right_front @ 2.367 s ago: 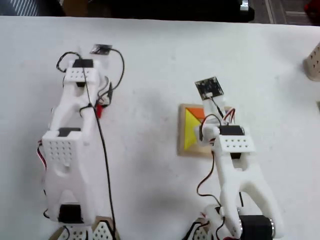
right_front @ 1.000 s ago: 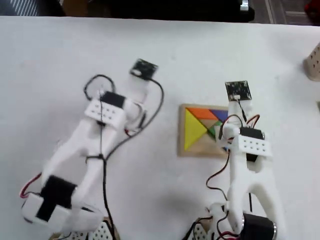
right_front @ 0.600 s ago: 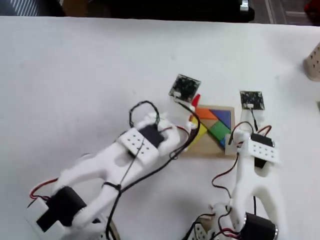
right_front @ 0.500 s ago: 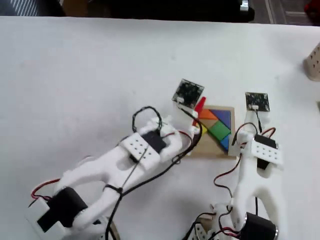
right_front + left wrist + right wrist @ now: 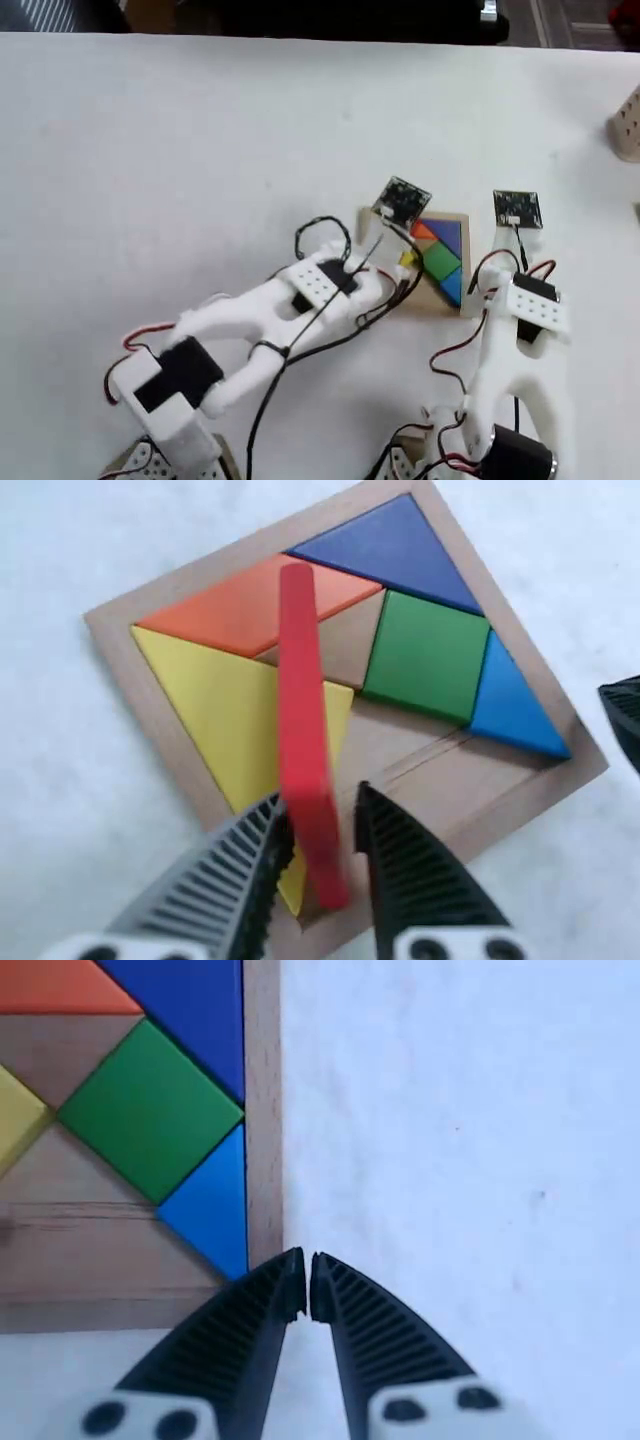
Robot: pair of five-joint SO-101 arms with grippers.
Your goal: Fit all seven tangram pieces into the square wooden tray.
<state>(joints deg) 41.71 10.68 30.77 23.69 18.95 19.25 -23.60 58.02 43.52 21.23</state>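
Red piece (image 5: 300, 680) pinched edgewise by left hand (image 5: 320, 805).

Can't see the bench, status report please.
Left gripper shut on red piece, held on edge over tray. Right gripper shut, empty, at tray's edge. Six pieces seated.

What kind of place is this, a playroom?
Probably a robot workbench, not a playroom: a left arm and a right arm with bare wires sit at a plain white table, with a wooden tray of coloured puzzle pieces.
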